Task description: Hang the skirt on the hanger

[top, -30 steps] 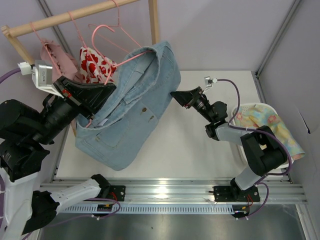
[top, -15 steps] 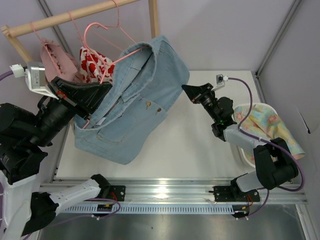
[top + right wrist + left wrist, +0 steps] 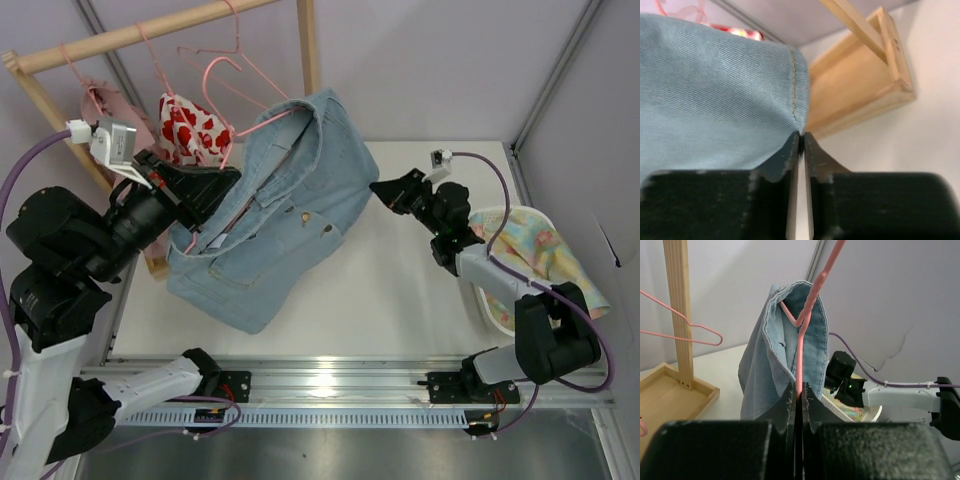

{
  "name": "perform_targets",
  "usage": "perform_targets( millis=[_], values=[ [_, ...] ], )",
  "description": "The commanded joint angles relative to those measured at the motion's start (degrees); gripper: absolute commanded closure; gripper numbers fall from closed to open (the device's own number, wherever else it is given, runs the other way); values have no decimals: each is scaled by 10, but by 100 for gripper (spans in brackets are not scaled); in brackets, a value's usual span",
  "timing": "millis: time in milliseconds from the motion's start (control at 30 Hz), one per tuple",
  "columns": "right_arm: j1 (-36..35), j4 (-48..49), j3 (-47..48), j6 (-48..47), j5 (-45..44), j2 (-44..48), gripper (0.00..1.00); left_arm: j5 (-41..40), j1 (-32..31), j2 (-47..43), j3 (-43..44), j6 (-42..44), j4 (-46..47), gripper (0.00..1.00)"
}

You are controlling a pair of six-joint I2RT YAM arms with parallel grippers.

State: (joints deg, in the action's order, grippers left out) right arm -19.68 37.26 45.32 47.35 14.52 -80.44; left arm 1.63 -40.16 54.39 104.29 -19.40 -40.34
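Pinching the hanger (image 3: 800,360), the left gripper (image 3: 799,390) carries the skirt (image 3: 280,240); the right gripper (image 3: 800,137), fingers pressed together, meets its side edge over open table (image 3: 400,290)

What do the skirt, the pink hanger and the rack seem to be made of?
The skirt looks like denim, likely cotton: light blue twill weave, stitched hems, matte. The hanger is a thin pink rod, probably coated wire, maybe plastic: smooth, with tight bends. The rack is pale unpainted wood: grain lines run along the post.

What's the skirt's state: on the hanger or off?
On: the hanger runs inside the waistband of the skirt, which drapes from it.
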Motion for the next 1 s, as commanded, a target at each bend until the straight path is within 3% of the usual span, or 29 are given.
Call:
perform_targets(
  millis=[0, 67, 100, 200, 267, 333, 433, 567, 733, 800, 833, 867, 933, 967],
  values=[
    [15, -170, 64, -110, 16, 19, 85, 2, -2, -7, 30, 16, 77, 100],
    [9, -234, 99, -153, 25, 69, 67, 7, -2, 1, 16, 23, 65, 100],
    [7, -257, 114, -176, 28, 88, 46, 9, -2, 6, 12, 24, 62, 100],
    [5, -336, 170, -262, 63, 145, 23, 30, -1, 17, 5, 33, 54, 100],
    [4, -354, 184, -312, 92, 178, 15, 66, -1, 22, 3, 39, 48, 100],
    [3, -329, 182, -352, 117, 196, 14, 112, 0, 31, 1, 47, 45, 100],
    [3, -299, 177, -424, 216, 208, 17, 183, 4, 44, -1, 47, 27, 100],
    [-1, -294, 196, -478, 278, 194, 20, 244, 14, 56, 0, 40, 9, 100],
    [-2, -363, 242, -545, 295, 176, 23, 304, 26, 60, -4, 35, 10, 100],
    [-2, -367, 241, -555, 292, 179, 30, 314, 31, 58, -12, 28, 16, 100],
    [-1, -370, 239, -559, 291, 180, 39, 319, 33, 58, -15, 24, 24, 100],
    [-1, -371, 238, -561, 285, 180, 63, 326, 36, 57, -15, 22, 28, 100],
    [0, -390, 224, -568, 278, 181, 76, 328, 42, 57, -9, 18, 33, 100],
    [4, -392, 218, -569, 278, 180, 90, 328, 44, 57, -5, 18, 33, 100]
  ],
)
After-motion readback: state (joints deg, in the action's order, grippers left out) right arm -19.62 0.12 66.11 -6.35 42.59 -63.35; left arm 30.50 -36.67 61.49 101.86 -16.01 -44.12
